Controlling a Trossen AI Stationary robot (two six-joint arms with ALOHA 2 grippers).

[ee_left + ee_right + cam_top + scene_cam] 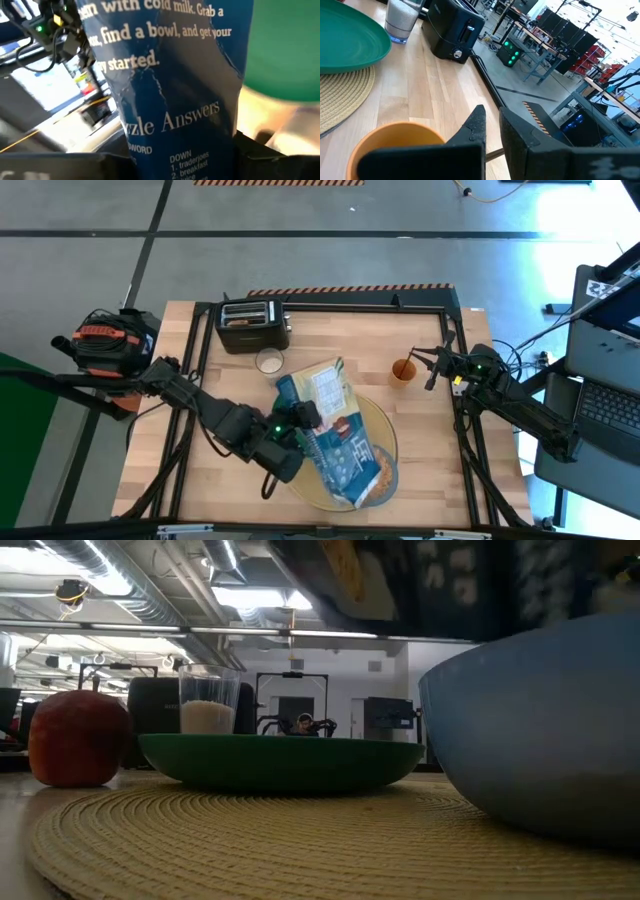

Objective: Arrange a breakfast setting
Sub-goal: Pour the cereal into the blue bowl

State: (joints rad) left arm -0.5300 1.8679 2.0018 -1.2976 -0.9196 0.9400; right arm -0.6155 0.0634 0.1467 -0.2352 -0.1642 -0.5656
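The left claw [300, 423] holds the blue cereal box [335, 435] tipped over the blue-grey bowl [540, 730], at the near edge of the round yellow mat [390, 425]. Cereal seems to lie in the bowl, so I think pouring is under way. The green plate [275, 760] sits on the mat too, with the red apple [78, 738] beside it. Past the mat stand the milk glass [269, 361] and the black toaster [252, 325]. I cannot see any toast slice out yet.

The right claw [432, 367] waits just beside the orange cup [403, 370], with its fingers close together and holding a thin brown stick that stands in the cup.

The box reads "find a bowl", "with cold milk" and "Puzzle Answers", as best I can tell.
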